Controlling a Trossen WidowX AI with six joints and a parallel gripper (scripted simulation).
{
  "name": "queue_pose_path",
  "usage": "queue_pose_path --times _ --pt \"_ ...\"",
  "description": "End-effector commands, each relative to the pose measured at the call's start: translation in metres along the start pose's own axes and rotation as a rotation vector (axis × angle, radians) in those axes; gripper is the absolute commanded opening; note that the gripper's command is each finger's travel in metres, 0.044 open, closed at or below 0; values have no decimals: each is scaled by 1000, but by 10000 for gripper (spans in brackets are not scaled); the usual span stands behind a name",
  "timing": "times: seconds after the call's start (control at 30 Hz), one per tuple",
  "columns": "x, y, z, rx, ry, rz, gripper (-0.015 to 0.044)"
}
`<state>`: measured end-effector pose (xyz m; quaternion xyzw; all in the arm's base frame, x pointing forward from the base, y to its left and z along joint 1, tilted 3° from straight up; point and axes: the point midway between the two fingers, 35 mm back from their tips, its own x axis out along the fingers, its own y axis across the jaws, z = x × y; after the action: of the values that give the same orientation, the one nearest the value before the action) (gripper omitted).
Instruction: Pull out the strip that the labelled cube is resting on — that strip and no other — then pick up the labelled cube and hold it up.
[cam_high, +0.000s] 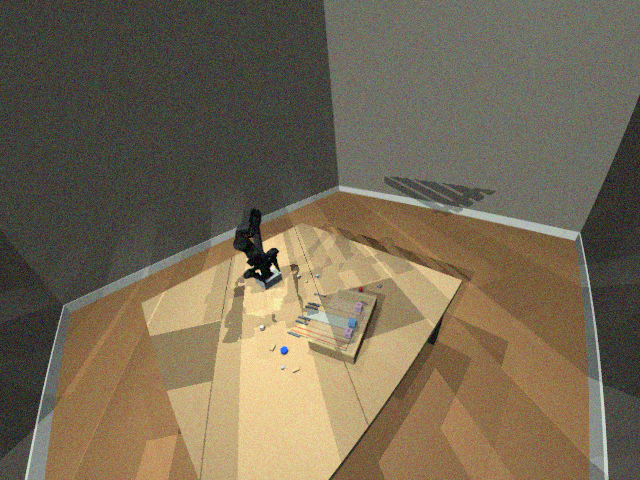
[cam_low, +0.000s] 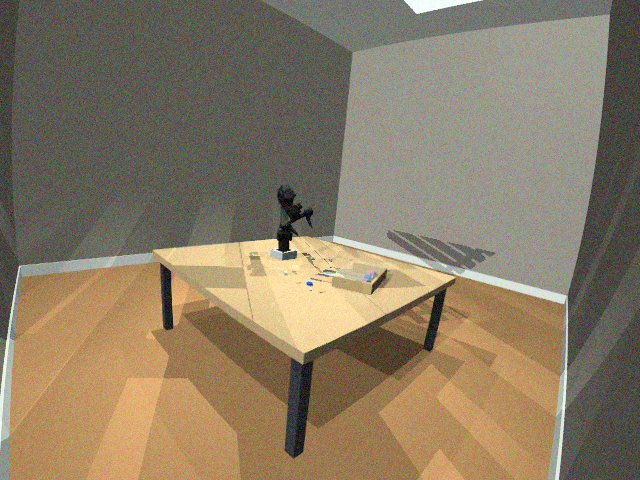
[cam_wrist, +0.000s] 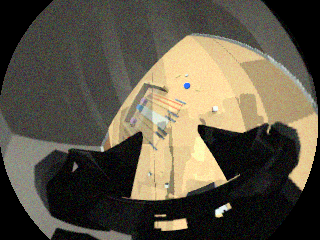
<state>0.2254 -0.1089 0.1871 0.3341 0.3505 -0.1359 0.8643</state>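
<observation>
A low tan tray (cam_high: 330, 352) (cam_low: 351, 285) holds several thin strips with dark ends toward the arm. A blue cube (cam_high: 352, 322) (cam_low: 366, 277) (cam_wrist: 140, 107) sits at the far end of a pale strip (cam_high: 330, 317) (cam_wrist: 152, 117). One pink cube (cam_high: 348, 332) (cam_wrist: 143, 101) is close beside the blue one; another pink cube (cam_high: 358, 306) (cam_wrist: 133, 121) stands farther off. No label is readable, so I cannot tell which cube is labelled. My gripper (cam_low: 303, 230) (cam_wrist: 170, 131) is open and empty, high above the table near the arm's base, away from the tray.
A blue disc (cam_high: 283, 350) (cam_low: 309, 283) (cam_wrist: 187, 86) lies beside the tray. A small white object (cam_high: 262, 328) (cam_low: 285, 272) (cam_wrist: 215, 109) lies nearer the arm. A red ball (cam_high: 360, 289) is behind the tray. Small scraps lie around on the table (cam_high: 268, 413) (cam_low: 289, 320).
</observation>
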Motion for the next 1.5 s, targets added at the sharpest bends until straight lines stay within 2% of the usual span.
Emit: queue_pose_path --times 0.0,0.33,0.73,0.83,1.23,1.47 --pt "27 18 -3 -212 -4 -27 400" --pt "73 95 -21 -685 -149 -21 400" --pt "75 101 -24 -712 -163 -18 400" --pt "84 104 -27 -731 -89 -34 321" --pt "156 114 -71 -852 486 -177 6" --pt "180 112 -98 -925 781 -225 0"
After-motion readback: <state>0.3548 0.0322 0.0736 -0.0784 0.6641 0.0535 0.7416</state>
